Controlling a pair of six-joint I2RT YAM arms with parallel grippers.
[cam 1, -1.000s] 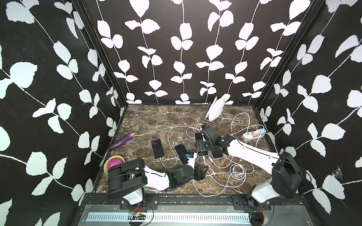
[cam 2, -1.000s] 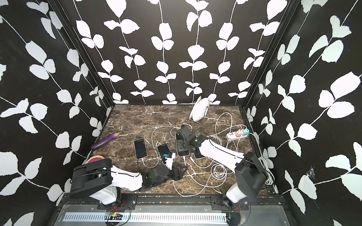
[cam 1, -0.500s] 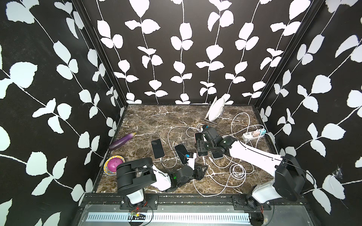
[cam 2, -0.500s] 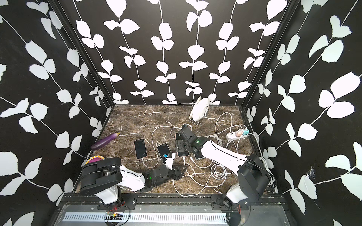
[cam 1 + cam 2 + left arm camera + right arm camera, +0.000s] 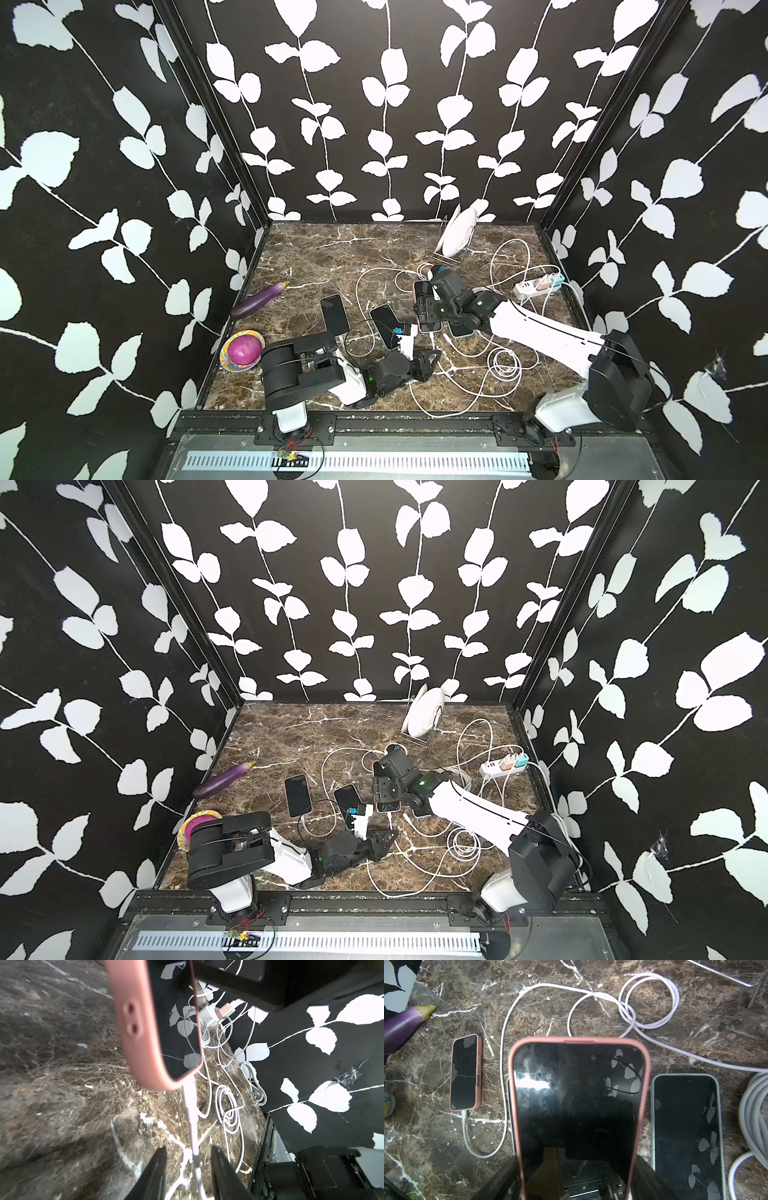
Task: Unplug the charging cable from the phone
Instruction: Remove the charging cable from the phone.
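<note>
The right hand grips the pink-cased phone by its sides. Its white charging cable, still plugged in, runs between the left hand's parted, untouching fingers.

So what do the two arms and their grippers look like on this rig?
Both arms match: bulky black joint housings and a glossy white link, as on the left arm and the right arm. A thin black cable runs along the right arm's white link. Small green lights glow near both wrists. The left gripper has black, tapering fingers.
</note>
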